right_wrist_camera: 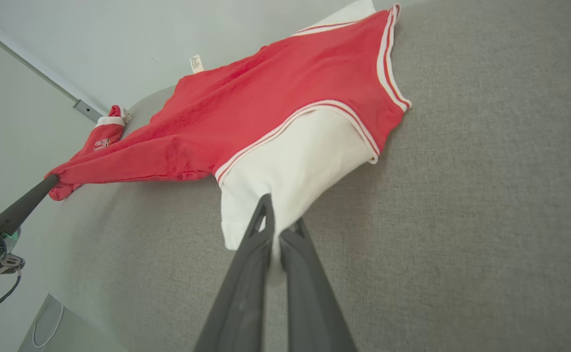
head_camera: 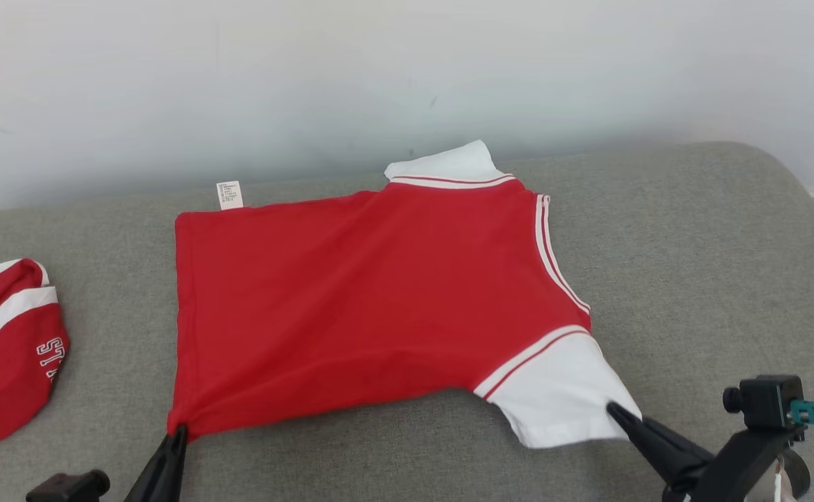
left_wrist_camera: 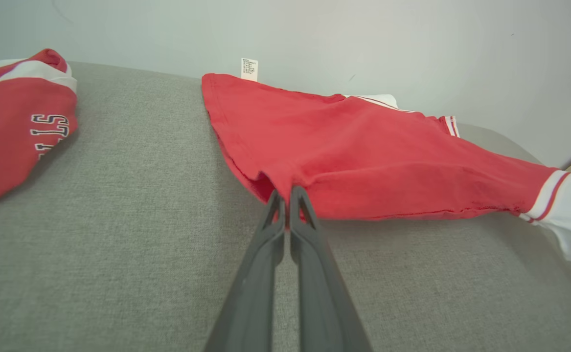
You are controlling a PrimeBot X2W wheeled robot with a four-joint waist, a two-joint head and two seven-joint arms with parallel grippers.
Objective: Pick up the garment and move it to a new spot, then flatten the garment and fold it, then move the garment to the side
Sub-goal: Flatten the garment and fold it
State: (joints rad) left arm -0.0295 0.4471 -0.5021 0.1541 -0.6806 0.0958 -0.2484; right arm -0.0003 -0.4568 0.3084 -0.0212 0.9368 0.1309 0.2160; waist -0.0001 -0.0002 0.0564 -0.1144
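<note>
A red garment (head_camera: 365, 300) with white sleeves and striped trim lies spread on the grey cushion (head_camera: 713, 265), hem to the left, collar to the right. My left gripper (head_camera: 180, 431) is shut on the near hem corner of the garment (left_wrist_camera: 363, 161), its fingers (left_wrist_camera: 290, 195) pinching red fabric. At the near right, my right gripper (head_camera: 612, 410) is shut on the white sleeve (head_camera: 560, 397); the sleeve (right_wrist_camera: 290, 171) folds over its fingertips (right_wrist_camera: 268, 205). The near edge of the garment (right_wrist_camera: 265, 93) is lifted slightly between the two grippers. A white care label (head_camera: 229, 194) sticks out at the far hem corner.
A second red and white garment (head_camera: 2, 348) with lettering lies bunched at the cushion's left edge. A pale wall (head_camera: 379, 70) rises right behind the cushion. Bare grey cushion stretches to the right of the garment and along the near side.
</note>
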